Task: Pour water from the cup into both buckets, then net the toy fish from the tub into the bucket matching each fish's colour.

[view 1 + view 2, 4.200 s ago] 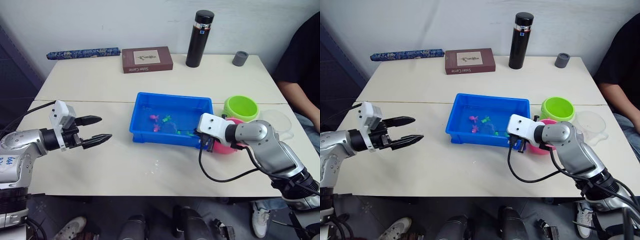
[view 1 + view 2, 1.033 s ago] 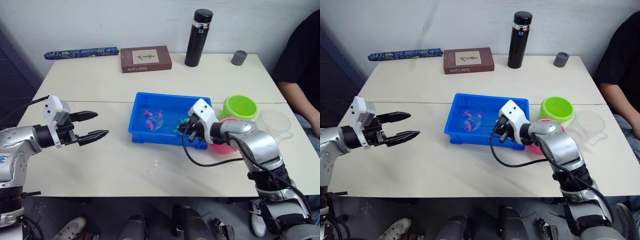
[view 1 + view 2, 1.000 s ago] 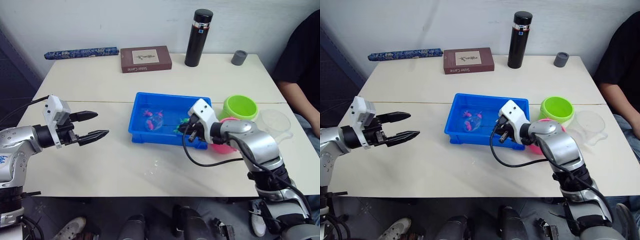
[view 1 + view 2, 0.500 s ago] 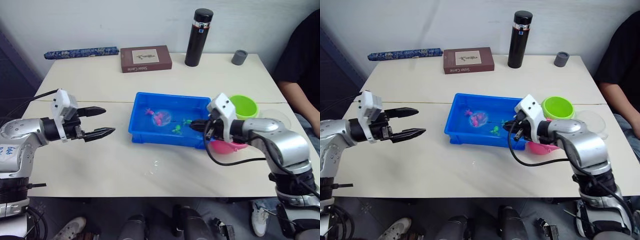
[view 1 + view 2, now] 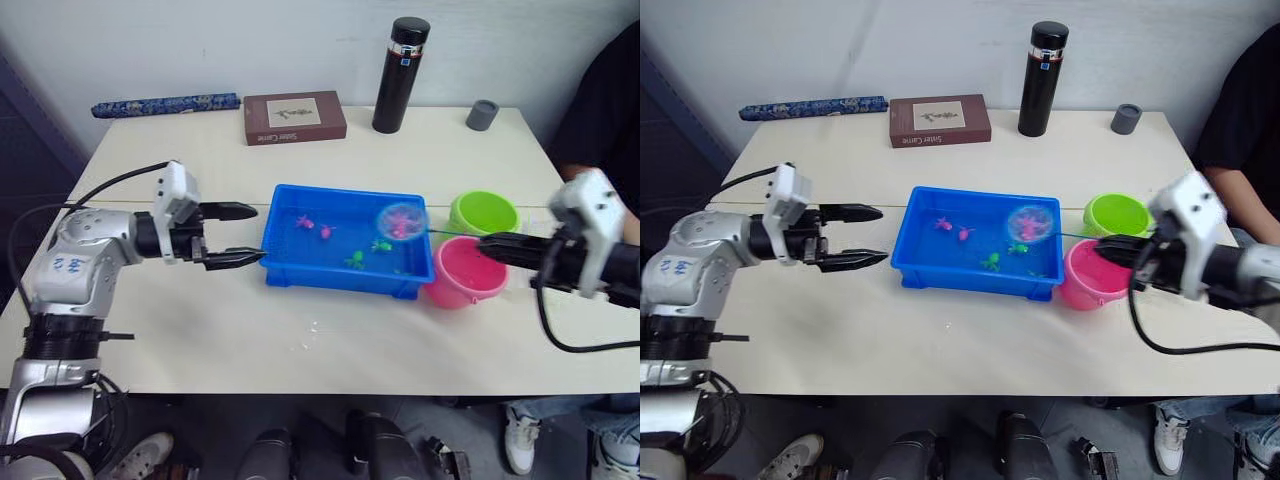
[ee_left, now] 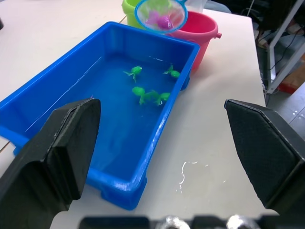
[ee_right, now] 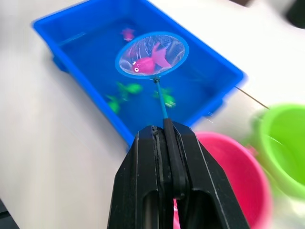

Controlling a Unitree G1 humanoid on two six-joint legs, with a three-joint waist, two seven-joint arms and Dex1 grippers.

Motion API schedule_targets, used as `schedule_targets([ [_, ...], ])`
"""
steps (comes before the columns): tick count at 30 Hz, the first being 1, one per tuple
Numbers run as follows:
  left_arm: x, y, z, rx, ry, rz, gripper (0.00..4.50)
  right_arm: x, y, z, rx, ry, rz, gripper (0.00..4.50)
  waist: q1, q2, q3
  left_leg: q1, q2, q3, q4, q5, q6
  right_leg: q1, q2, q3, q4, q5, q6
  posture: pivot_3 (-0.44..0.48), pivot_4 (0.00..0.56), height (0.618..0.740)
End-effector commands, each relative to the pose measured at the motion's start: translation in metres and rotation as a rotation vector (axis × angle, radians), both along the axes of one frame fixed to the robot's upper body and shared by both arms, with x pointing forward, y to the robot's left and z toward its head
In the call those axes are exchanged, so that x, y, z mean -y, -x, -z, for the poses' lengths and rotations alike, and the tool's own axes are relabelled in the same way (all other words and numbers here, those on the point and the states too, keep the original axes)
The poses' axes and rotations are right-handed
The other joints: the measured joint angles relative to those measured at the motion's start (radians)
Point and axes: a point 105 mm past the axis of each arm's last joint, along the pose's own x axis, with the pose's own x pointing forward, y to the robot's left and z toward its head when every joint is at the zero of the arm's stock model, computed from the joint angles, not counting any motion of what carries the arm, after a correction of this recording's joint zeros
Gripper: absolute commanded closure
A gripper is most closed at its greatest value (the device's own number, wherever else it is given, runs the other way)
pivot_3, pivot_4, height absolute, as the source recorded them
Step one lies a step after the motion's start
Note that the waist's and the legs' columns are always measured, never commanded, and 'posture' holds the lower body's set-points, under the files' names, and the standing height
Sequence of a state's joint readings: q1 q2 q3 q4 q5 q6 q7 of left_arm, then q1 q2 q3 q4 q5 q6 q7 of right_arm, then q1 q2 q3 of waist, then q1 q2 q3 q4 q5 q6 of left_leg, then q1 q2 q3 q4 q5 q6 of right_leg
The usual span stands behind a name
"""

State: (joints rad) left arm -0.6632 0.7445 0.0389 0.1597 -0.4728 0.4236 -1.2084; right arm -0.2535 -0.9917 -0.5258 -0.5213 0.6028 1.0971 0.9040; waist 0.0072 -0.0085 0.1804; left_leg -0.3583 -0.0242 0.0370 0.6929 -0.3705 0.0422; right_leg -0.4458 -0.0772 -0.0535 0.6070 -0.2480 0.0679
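Note:
The blue tub [image 5: 300, 268] stands mid-table with water, green toy fish [image 5: 354, 261] and pink ones [image 5: 325, 232] in it. My right gripper [image 5: 484, 248] is shut on the net's thin handle. The net's hoop [image 5: 401, 220] hovers over the tub's right end and carries a pink fish [image 7: 150, 61]. The pink bucket [image 5: 463, 272] sits just right of the tub, below the handle. The green bucket [image 5: 483, 212] stands behind it. My left gripper [image 5: 258, 233] is open and empty, its tips close to the tub's left wall. The cup is hidden behind my right arm.
At the back of the table stand a black flask [image 5: 400, 75], a grey cap [image 5: 481, 114], a brown box [image 5: 295, 117] and a blue patterned roll [image 5: 165, 104]. A person [image 5: 610, 110] sits at the right. Water drops [image 5: 315, 330] lie in front of the tub.
My right arm has drawn back to the right, lifting the net with the pink fish out of the water to the tub's right end. My left gripper has moved right, up to the tub.

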Motion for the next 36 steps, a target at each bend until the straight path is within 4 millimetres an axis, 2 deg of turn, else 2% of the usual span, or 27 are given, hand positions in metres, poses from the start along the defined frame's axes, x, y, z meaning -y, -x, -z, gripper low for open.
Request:
schedule_targets([
  [1,0.006,-0.006,-0.007,0.041,-0.001,0.041,0.02,0.026,0.020,-0.018,0.071,0.043,0.116,4.50,0.006,0.000,0.000,0.000,0.000,0.000,0.000,0.000,0.000,0.000,0.000,0.000,0.000,0.000,0.000,0.000,0.150,0.740],
  [5,0.016,-0.014,-0.009,0.047,-0.001,0.092,0.02,0.048,0.035,-0.016,0.071,0.067,0.230,4.50,0.018,0.000,0.000,0.000,0.000,0.000,0.002,0.000,0.000,0.000,0.000,0.000,0.001,0.000,0.001,0.000,0.150,0.740],
  [10,0.024,-0.022,-0.010,0.052,-0.006,0.130,0.02,0.064,0.053,-0.007,0.063,0.115,0.320,4.50,0.020,0.000,0.000,0.000,-0.001,0.000,0.004,0.000,0.000,0.001,0.000,0.001,0.001,0.001,0.002,0.000,0.150,0.740],
  [16,0.029,-0.028,-0.008,0.050,-0.008,0.152,0.02,0.069,0.065,0.008,0.054,0.286,0.357,4.50,0.019,0.000,0.000,0.000,-0.001,0.001,0.004,0.000,0.001,0.001,0.001,0.001,0.002,0.001,0.002,0.000,0.150,0.740],
  [21,0.033,-0.034,-0.009,0.051,-0.006,0.163,0.02,0.066,0.058,0.019,0.128,0.557,0.335,4.50,0.019,0.000,0.000,0.000,-0.001,0.002,0.004,0.000,0.001,0.001,0.002,0.001,0.002,0.001,0.002,0.000,0.150,0.740],
  [28,0.034,-0.036,-0.007,0.050,-0.004,0.173,0.02,0.057,0.050,0.025,0.244,0.791,0.254,4.50,0.019,0.000,0.000,0.000,-0.001,0.002,0.005,0.000,0.001,0.001,0.003,0.001,0.002,0.001,0.002,0.000,0.150,0.740],
  [32,0.034,-0.036,-0.007,0.047,-0.002,0.173,0.02,0.057,0.049,0.023,0.288,0.947,0.191,4.50,0.019,0.000,0.000,0.000,-0.001,0.002,0.006,0.000,0.001,0.002,0.003,0.001,0.003,0.001,0.003,0.000,0.150,0.740],
  [36,0.034,-0.036,-0.007,0.047,0.001,0.172,0.02,0.056,0.046,0.017,0.347,1.029,0.155,4.50,0.019,0.000,0.000,0.000,-0.001,0.002,0.006,0.000,0.001,0.002,0.003,0.001,0.003,0.001,0.003,0.000,0.150,0.740],
])
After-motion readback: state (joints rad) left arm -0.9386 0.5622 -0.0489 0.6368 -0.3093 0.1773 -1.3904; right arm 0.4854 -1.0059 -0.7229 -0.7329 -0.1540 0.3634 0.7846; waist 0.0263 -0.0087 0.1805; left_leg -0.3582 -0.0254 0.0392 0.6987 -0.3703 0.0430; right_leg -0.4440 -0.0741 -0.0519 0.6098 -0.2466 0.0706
